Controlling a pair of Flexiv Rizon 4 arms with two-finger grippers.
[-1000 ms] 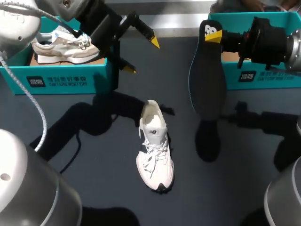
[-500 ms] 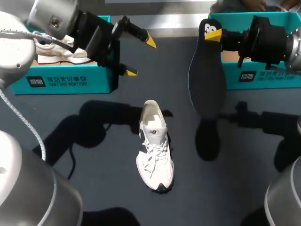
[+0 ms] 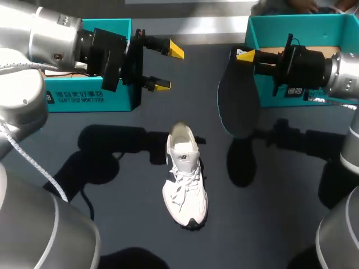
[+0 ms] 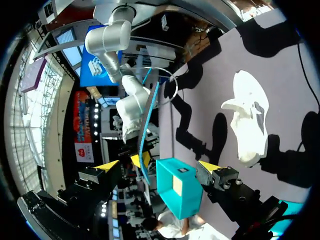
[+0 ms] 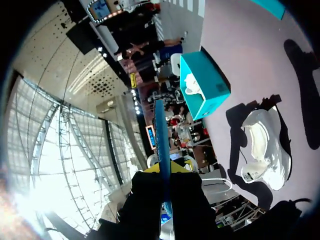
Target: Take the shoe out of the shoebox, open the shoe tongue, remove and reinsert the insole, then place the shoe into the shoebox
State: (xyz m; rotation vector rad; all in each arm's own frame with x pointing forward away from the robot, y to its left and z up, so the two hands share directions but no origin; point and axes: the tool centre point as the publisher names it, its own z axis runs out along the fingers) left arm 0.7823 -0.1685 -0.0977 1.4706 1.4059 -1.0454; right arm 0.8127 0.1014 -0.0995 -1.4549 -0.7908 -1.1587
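Left shoebox: my left arm now covers the sneaker seen inside it before. Left claw hangs wide open, holding nothing. White shoe lies on the bench, unmoved. Right claw, clamped on the insole, has shifted leftward. Right shoebox: interior mostly visible.

White lace-up sneaker with black toe tip, black foam insole edged teal in yellow-tipped right claw, teal cardboard shoebox beside left claw
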